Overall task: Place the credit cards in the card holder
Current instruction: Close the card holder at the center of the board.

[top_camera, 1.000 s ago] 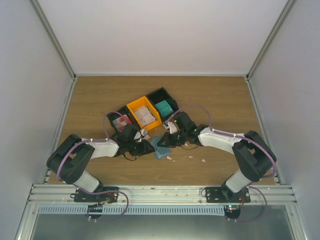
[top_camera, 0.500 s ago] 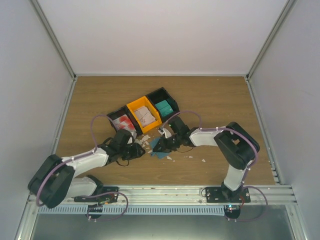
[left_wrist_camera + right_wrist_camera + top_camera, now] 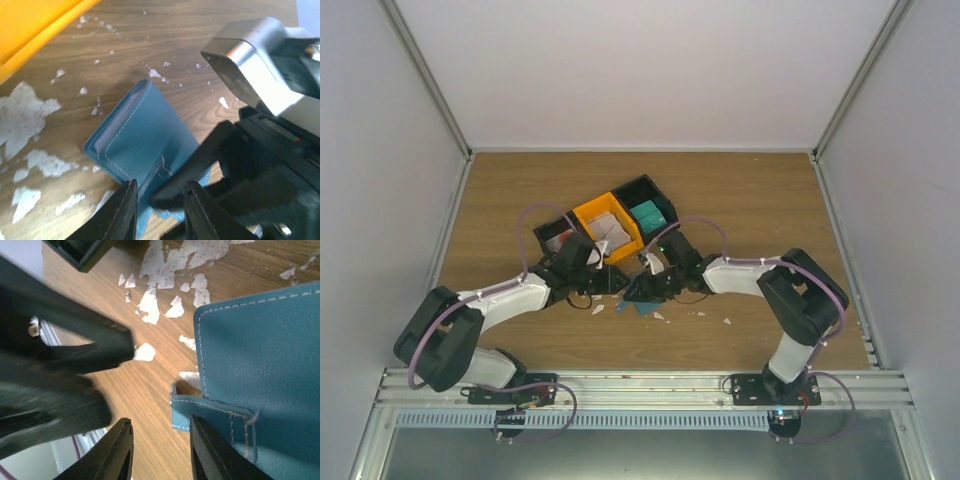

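Worn white patches fleck the table (image 3: 150, 30); left hand (image 3: 157, 212), right hand (image 3: 159, 455) spread beside card holder (image 3: 145, 130).

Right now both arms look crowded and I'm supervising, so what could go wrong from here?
Collision: the right gripper and left gripper crowd the same corner of the card holder, with hardly any room between them. Slip: the holder lies loose on the table, so a sideways push would probably slide it rather than open it.
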You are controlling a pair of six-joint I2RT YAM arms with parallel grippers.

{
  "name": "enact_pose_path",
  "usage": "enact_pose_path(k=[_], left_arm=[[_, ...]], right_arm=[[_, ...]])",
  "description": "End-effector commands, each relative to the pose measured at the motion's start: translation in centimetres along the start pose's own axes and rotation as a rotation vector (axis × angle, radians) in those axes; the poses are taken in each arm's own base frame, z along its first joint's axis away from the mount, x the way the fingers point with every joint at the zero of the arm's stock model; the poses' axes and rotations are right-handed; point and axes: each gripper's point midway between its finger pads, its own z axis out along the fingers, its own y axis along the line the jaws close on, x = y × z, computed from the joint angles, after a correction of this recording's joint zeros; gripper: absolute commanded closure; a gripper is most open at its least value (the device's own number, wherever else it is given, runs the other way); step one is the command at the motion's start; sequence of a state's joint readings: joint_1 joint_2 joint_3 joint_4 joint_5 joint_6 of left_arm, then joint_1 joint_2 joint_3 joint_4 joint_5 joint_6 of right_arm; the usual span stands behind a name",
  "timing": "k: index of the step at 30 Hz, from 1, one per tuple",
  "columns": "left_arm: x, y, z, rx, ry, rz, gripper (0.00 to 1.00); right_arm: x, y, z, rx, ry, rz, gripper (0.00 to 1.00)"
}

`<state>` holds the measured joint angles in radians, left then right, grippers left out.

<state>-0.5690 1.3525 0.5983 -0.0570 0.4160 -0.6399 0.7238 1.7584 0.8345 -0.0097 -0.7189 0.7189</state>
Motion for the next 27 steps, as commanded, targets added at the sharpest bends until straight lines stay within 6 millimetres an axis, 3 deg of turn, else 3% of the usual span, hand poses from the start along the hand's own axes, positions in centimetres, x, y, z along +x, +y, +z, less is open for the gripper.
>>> enact_pose_path(k=[1, 8, 14, 19, 27], left_arm=[[-1.8, -2.2, 1.1, 0.093, -0.016, 0.095, 0.73], [-2.0, -1.0, 3.7, 0.065, 0.031, 0.105, 0.80], [-0.5, 0.5, 4.3, 0.027, 0.081, 0.111, 0.81], [1.2, 1.7, 4.2, 0.008, 0.118, 0.115, 0.81], [3.0, 4.3, 4.8, -0.070, 0.161, 0.094, 0.83]], right_arm=[[0.1, 1.1, -1.5, -0.005, -0.044, -0.045, 0.69], [0.3, 1.5, -3.3, 0.017, -0.085, -0.078, 0.87], [-1.6, -0.6, -6.5, 0.151, -0.194, -0.065, 0.88], [-2.7, -3.4, -7.5, 0.274, -0.221, -0.070, 0.83], [-3.5, -6.1, -6.8, 0.321, -0.189, -0.078, 0.66]])
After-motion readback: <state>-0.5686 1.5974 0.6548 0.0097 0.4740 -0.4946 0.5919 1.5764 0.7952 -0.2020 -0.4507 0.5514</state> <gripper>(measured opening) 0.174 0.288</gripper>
